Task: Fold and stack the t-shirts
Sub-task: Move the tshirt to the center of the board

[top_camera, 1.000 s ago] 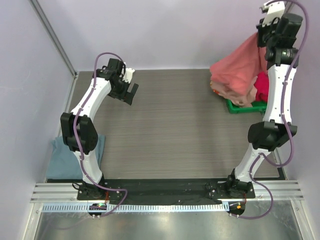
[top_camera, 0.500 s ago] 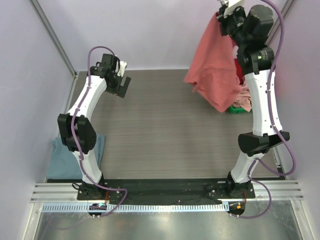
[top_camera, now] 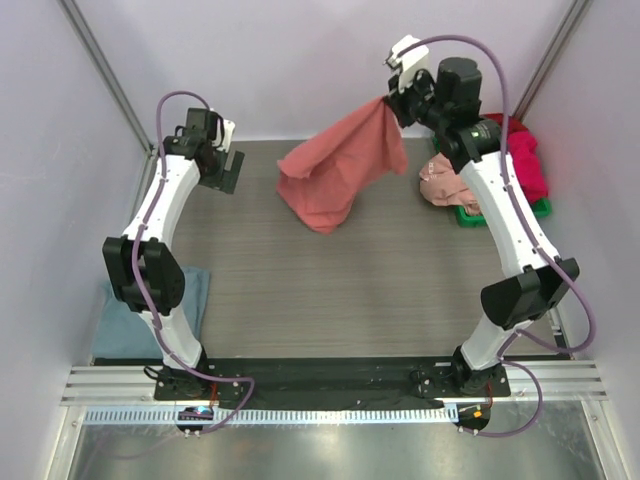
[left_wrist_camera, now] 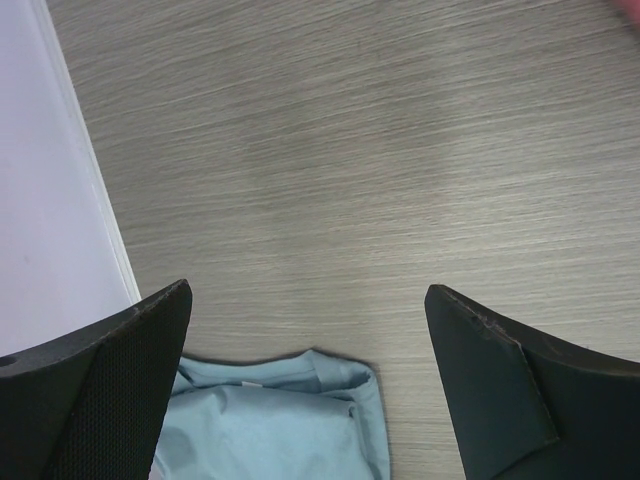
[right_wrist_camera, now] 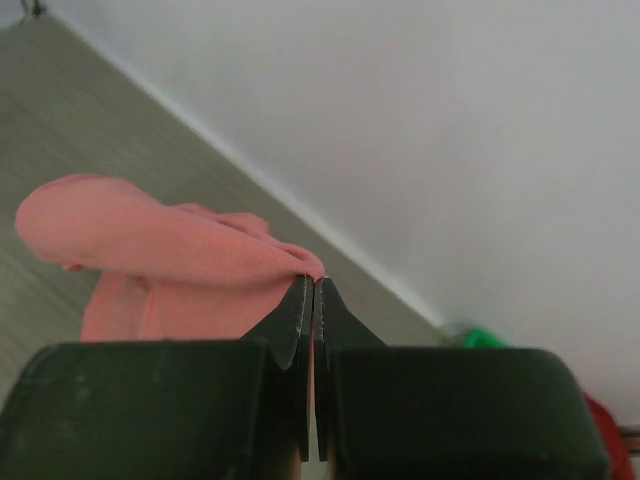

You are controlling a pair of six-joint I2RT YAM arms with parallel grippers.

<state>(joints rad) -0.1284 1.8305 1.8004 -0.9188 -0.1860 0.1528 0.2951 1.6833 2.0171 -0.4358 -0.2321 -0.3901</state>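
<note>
Salmon-red t-shirt hanging below right hand, pinched tight, left hand wide, empty

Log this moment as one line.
right gripper shut on salmon-red t-shirt, hanging | left gripper open, empty | grey-blue t-shirt lying on table

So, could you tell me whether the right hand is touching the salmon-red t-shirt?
Touching. The right wrist view shows the right hand pinched shut on an edge of the salmon-red t-shirt.
</note>
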